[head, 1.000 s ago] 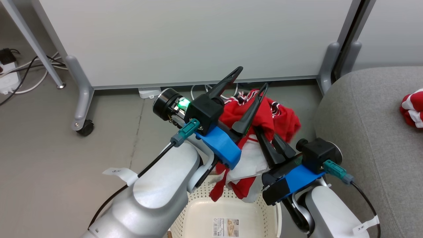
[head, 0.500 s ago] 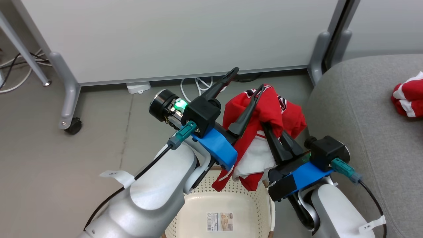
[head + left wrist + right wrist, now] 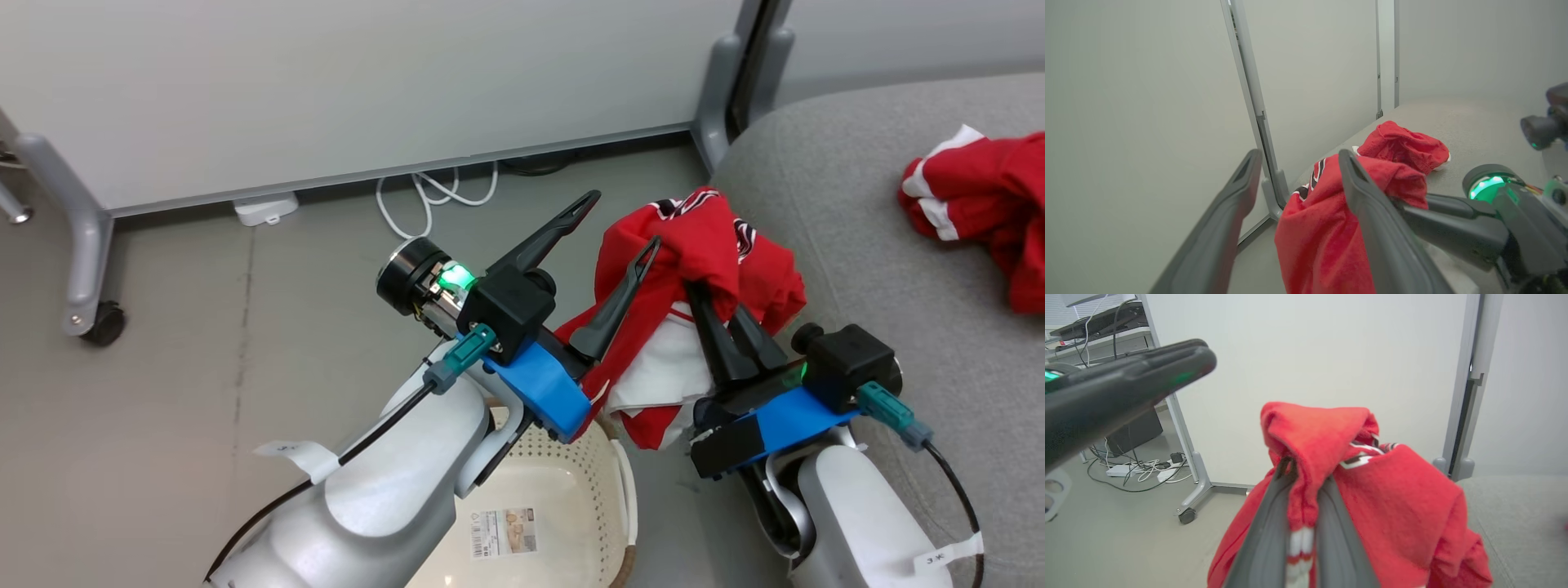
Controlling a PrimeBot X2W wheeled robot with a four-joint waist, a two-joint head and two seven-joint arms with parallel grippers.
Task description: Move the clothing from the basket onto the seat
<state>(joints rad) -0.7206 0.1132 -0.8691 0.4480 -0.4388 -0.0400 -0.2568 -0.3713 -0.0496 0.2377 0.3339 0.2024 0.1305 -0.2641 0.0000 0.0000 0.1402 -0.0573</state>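
My right gripper (image 3: 709,298) is shut on a red shirt (image 3: 710,245) with white trim, which hangs from it in the air to the right of the basket (image 3: 571,482), beside the grey seat (image 3: 849,212). In the right wrist view both fingers (image 3: 1331,514) pinch a bunched fold of the shirt (image 3: 1396,498). My left gripper (image 3: 622,222) is open just left of it, one finger against the cloth and nothing between the jaws (image 3: 1298,163). A second red shirt (image 3: 992,196) lies crumpled on the seat. The basket's bottom shows only its label.
A white partition on wheeled grey legs (image 3: 82,245) stands behind, with white cables (image 3: 433,192) on the floor beneath it. Another grey post (image 3: 722,82) rises at the seat's far corner. Bare grey floor lies to the left.
The head camera has swung right, bringing more of the seat into view. My right gripper has carried the shirt right, off the basket toward the seat. The left gripper stays open beside it.
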